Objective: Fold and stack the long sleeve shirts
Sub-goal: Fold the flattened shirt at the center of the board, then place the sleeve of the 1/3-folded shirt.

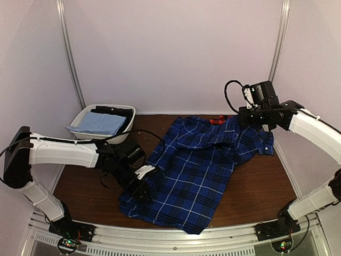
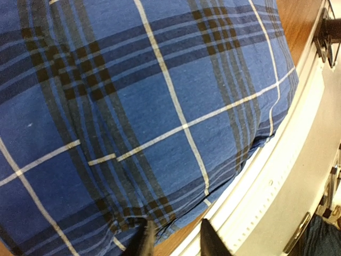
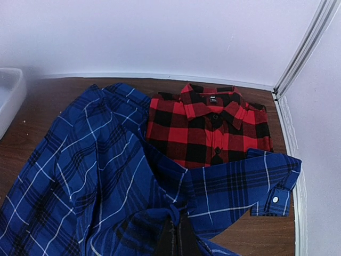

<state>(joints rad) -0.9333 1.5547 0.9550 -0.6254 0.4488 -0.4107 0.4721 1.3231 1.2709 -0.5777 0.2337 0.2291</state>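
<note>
top external: red shirt [image 1: 217, 120] mostly hidden (behind blue shirt [image 1: 192, 170])

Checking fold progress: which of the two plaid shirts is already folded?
The red-and-black check shirt, a neat buttoned rectangle by the back wall. The blue plaid shirt lies spread and rumpled, partly overlapping it.

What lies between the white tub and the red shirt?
Bare wooden table, then the blue plaid shirt reaching the red shirt; the right wrist view shows it.
</note>
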